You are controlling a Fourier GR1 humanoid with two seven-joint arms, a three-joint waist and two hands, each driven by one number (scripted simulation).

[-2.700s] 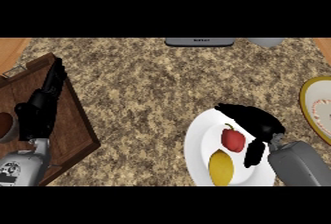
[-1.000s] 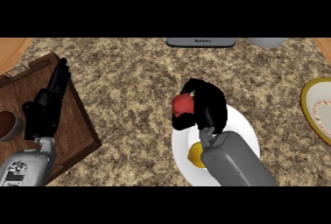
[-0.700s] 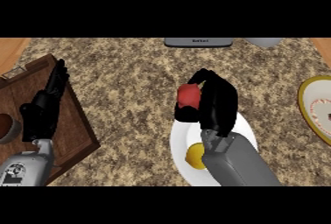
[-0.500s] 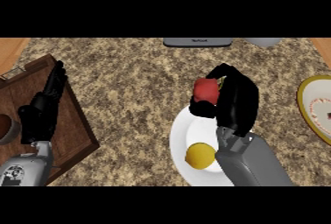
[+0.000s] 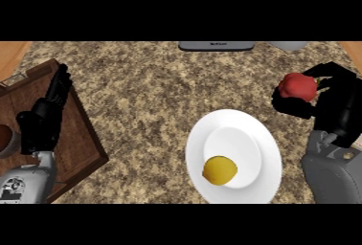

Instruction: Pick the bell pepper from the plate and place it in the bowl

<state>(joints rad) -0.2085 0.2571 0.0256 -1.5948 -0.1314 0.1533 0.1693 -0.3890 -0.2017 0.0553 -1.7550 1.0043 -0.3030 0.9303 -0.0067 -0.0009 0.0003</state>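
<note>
The red bell pepper is held above the counter at the right, well off the white plate. My right hand is curled round the pepper from the right side, thumb below it. A yellow lemon stays on the plate's lower left part. The bowl barely shows in this view; my right hand and forearm cover the right edge where it stood. My left hand rests open over the wooden board at the left, fingers up.
A wooden cutting board lies at the left with a brown round object at its edge. A grey appliance and a grey cup sit at the counter's far edge.
My right hand lifted the bell pepper off the plate and carried it to the right. The lemon stayed on the plate. The left hand kept still.
</note>
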